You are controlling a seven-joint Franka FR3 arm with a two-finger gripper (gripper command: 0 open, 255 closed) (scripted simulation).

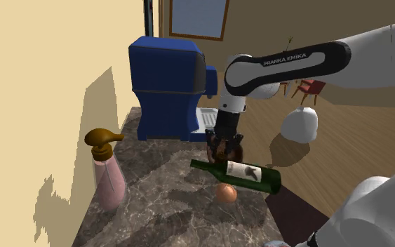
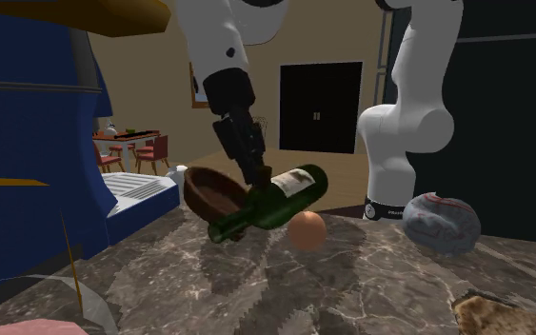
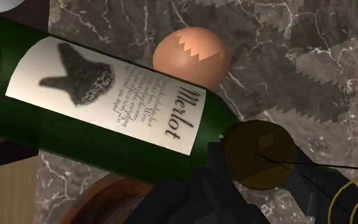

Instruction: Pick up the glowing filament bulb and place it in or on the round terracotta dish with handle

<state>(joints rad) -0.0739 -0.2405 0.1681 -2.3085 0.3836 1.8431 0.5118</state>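
The filament bulb is an amber see-through globe with thin dark wires inside, and it sits clasped between my black fingers. My gripper points down, shut on the bulb, just above the dark brown round dish. The dish stands on the marble counter in front of the blue machine. A green wine bottle lies right next to the dish and under my hand.
The green Merlot bottle lies across the counter, and an orange ball rests beside it. A blue coffee machine stands behind, a pink soap dispenser near the wall, and a grey bundle by the arm's base.
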